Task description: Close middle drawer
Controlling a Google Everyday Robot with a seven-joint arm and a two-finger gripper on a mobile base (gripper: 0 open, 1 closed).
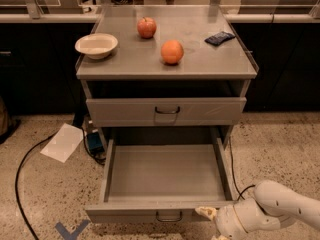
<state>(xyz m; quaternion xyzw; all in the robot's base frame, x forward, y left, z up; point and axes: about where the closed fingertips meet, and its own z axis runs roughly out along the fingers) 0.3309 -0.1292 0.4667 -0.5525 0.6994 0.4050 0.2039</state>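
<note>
One relation decides the coming move. The middle drawer (150, 213) is pulled fully out toward the bottom edge of the frame, with its long axis running left to right. The claw (206, 213) sits at the right end of its front panel, so the drawer's body lies up-frame and to the left of the claw. I judge the push must go straight up-frame, into the cabinet. At far left a sheet of paper (62, 142) lies on the floor. On the bench (200, 61) stand a white bowl (96, 45), which looks empty, then a red apple (146, 27), an orange (172, 52) and, at upper right, a dark packet (219, 37). Under the bench the top drawer (125, 112) is nearly flush with the cabinet. The middle drawer below it holds nothing, only a bare grey floor, and its loop handle (169, 217) is at mid-front. The claw is at the panel, just right of that handle, touching or nearly so. It is wide open. Pushing this far off centre could skew the drawer on its slides.
</note>
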